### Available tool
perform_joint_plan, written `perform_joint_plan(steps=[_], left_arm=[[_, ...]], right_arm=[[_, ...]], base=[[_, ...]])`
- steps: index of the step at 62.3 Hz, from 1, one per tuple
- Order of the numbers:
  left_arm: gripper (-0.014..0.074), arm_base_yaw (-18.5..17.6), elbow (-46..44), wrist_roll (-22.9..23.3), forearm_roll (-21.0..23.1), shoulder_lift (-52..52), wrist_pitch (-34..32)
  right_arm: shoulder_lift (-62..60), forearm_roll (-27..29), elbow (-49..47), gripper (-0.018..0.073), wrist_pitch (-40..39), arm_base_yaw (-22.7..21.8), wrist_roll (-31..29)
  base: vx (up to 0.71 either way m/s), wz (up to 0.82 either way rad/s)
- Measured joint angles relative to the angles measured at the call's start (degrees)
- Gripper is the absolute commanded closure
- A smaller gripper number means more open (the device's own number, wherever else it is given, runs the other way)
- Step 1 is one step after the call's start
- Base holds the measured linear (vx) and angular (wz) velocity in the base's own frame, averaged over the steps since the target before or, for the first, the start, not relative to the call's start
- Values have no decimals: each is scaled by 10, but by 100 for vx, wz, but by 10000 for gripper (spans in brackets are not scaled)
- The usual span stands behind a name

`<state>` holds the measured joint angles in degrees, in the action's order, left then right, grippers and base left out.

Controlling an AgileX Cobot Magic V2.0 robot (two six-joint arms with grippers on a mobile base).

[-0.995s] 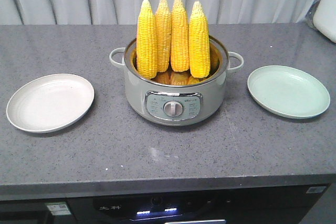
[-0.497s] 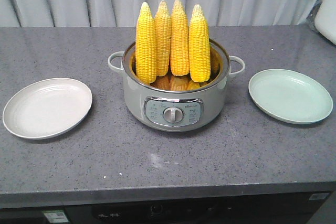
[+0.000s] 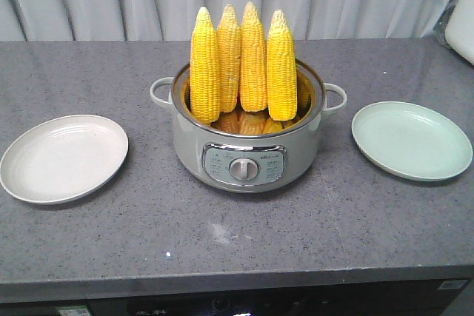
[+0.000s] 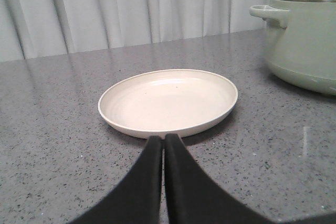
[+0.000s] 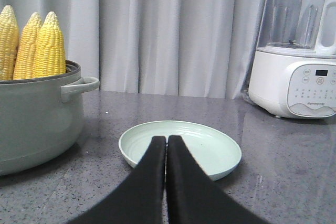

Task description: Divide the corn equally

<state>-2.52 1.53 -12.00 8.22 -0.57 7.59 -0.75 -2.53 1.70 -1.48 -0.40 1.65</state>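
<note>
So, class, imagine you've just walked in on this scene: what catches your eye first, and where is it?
The bright yellow corn stands out at once: four cobs upright in a grey-green pot at the middle of the counter. An empty white plate lies to the pot's left and an empty green plate to its right.

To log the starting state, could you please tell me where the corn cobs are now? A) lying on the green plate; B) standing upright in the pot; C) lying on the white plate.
B: the corn cobs stand upright in the pot, and the white plate and green plate hold nothing.
</note>
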Motion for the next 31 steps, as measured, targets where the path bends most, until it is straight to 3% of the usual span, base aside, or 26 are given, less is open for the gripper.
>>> perform_joint_plan(steps=[31], left_arm=[[603,0,0,0,0,0,0]], right_arm=[[0,0,0,564,0,0,0]], base=[[1,0]])
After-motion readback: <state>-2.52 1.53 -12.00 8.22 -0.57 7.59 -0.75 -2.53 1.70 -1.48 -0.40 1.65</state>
